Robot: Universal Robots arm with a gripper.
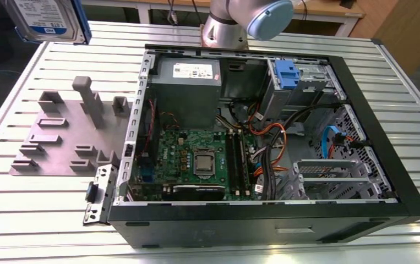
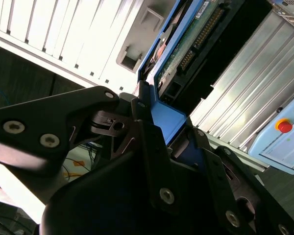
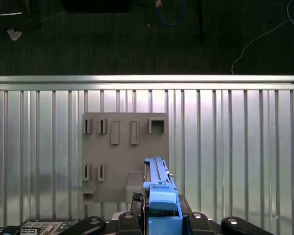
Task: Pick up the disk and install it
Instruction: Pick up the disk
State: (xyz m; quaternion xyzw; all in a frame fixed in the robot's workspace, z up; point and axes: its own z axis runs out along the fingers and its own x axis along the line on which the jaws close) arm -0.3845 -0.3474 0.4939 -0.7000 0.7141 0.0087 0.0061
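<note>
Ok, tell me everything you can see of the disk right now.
The disk is a flat silver-grey drive with a white-and-blue label, set in a blue plastic frame. It is up in the air at the exterior view's upper left, apart from the open computer case. The pincer is shut on its blue end. The second wrist view shows its green circuit-board side with a row of connector pins.

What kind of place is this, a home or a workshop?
Probably a robotics lab or workshop: an open computer case lies on a slatted aluminium table beside a grey fixture plate, while the tool holds the disk.
</note>
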